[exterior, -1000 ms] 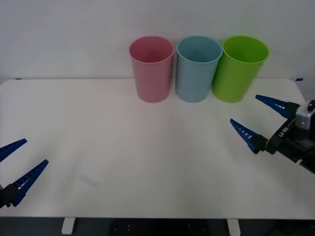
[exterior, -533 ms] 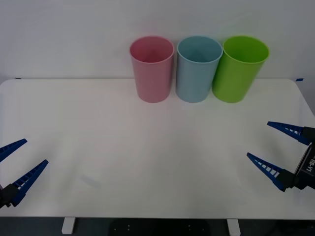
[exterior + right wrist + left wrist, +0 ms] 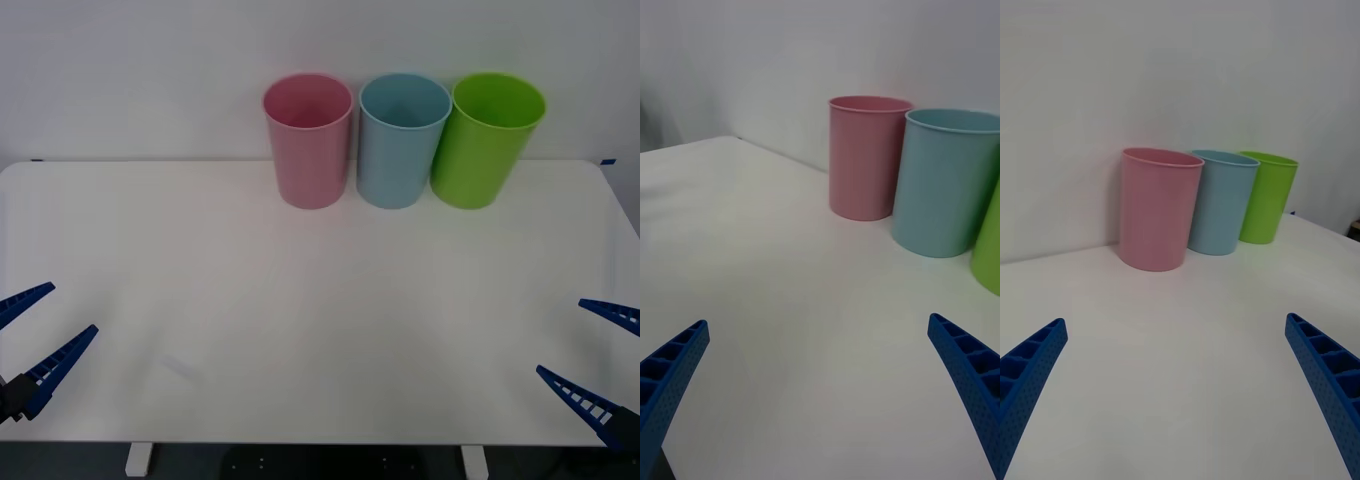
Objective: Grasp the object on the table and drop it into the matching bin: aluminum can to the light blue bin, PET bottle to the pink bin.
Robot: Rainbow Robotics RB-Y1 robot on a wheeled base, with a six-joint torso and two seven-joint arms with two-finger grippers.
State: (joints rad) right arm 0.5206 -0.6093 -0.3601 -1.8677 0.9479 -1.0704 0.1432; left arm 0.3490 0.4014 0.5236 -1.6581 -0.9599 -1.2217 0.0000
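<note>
At the far edge of the white table (image 3: 300, 290) the pink bin (image 3: 309, 140) stands beside the light blue bin (image 3: 402, 140). No aluminum can or PET bottle is in view on the table; the object is out of view. My left gripper (image 3: 72, 308) hangs open over the front left corner, holding nothing. My right gripper (image 3: 561, 336) is open over the front right corner, also holding nothing. The right wrist view looks between the open right gripper (image 3: 818, 321) toward the pink bin (image 3: 865, 157) and light blue bin (image 3: 944, 184). Through the open left gripper (image 3: 1175, 319) I see both bins (image 3: 1157, 210) (image 3: 1220, 202) far ahead.
A lime green bin (image 3: 490, 140) stands right of the light blue bin, touching or nearly touching it, with a white wall behind the row. Bare white tabletop spreads between the two grippers and the bins.
My right gripper has pulled back from near the lime green bin toward the table's front right corner, staying open. The left arm has not moved.
</note>
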